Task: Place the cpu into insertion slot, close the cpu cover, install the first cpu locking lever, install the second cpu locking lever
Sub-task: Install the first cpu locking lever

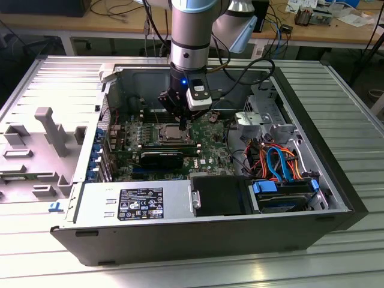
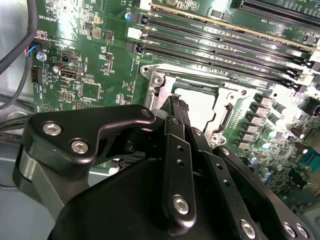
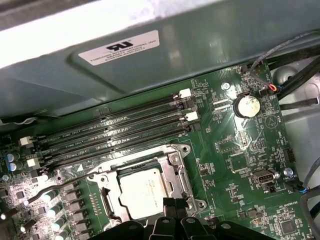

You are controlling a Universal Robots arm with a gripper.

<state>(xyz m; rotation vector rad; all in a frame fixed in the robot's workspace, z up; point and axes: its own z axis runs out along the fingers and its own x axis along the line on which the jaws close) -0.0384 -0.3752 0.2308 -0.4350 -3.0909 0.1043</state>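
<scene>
The cpu (image 3: pixel 142 192), a flat silvery square, lies in the insertion slot (image 3: pixel 172 150) on the green board, inside the open computer case (image 1: pixel 336 180). The cpu cover (image 3: pixel 167 175), a silver frame, lies down around the chip. A thin metal lever (image 3: pixel 55 185) angles away from one side of the socket. My gripper (image 3: pixel 173 204) hangs right over the chip's edge, its black fingers (image 2: pixel 172 130) pressed together with nothing seen between them. In the second wrist view the gripper (image 2: pixel 176 102) hides part of the cpu (image 2: pixel 200 102). In the exterior view the gripper (image 1: pixel 183 123) sits just above the cpu (image 1: pixel 170 133).
Long black memory slots (image 3: pixel 115 127) run beside the socket, and a coin battery (image 3: pixel 246 106) sits further along the board. A black heatsink block (image 1: pixel 161 157), the power supply (image 1: pixel 135 204) and orange and blue drive cables (image 1: pixel 276 162) lie nearby. The case's walls close in all round.
</scene>
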